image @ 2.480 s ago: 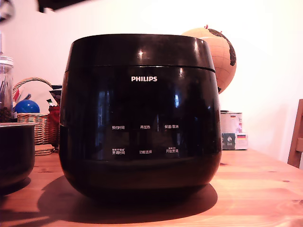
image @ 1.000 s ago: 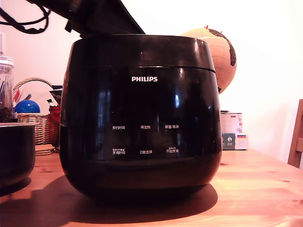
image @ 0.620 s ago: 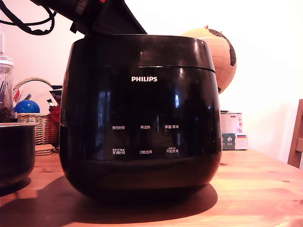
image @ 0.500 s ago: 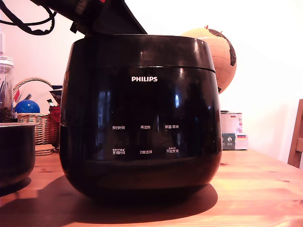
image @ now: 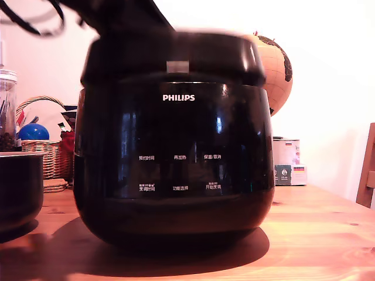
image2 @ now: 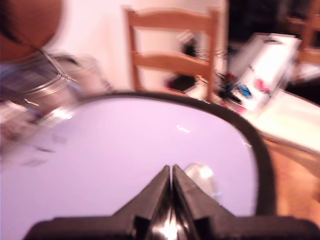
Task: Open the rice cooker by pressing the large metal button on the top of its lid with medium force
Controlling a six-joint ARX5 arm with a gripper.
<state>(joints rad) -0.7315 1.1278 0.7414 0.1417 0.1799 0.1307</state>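
One rice cooker [image: 174, 158] is seen centred on the worktop [image: 316, 234], its single lid [image: 173, 57] blurred and lifted off the body seam. The tool [image2: 171, 172], pinched closed and empty, is poised over the lid; the rising lid could strike it.

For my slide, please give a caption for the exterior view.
Lid lifting off the black rice cooker on a wooden table.
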